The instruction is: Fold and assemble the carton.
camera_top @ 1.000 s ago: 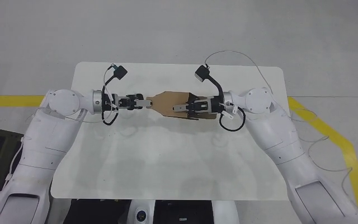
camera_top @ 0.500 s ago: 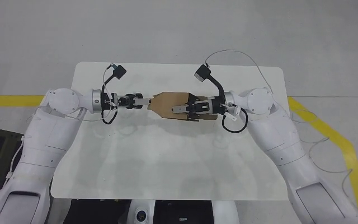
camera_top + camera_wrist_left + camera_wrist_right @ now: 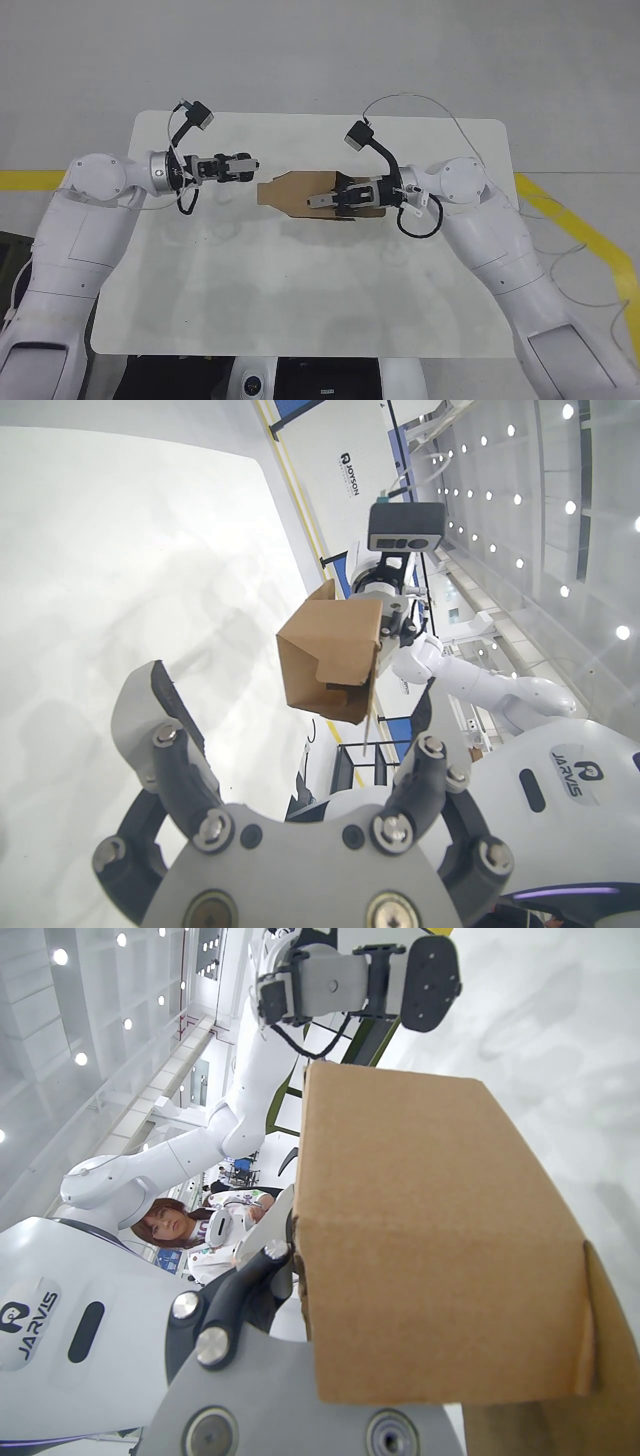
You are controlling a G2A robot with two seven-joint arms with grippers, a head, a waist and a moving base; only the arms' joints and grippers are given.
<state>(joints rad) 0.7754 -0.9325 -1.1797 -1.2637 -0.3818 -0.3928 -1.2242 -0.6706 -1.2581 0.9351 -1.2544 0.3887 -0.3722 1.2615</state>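
Since our left gripper (image 3: 249, 164) has drawn back with fingers spread, we hold the carton (image 3: 292, 190) above the table (image 3: 300, 300) in our clamped right gripper (image 3: 326, 198) alone; its end flap is not tucked.

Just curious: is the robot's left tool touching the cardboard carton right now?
Apart. In the top view, the table shows between the left tool and the carton.

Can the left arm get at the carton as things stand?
Probably yes: the left gripper is open, close beside the free end of the carton with nothing between them, while the right gripper holds the other end.
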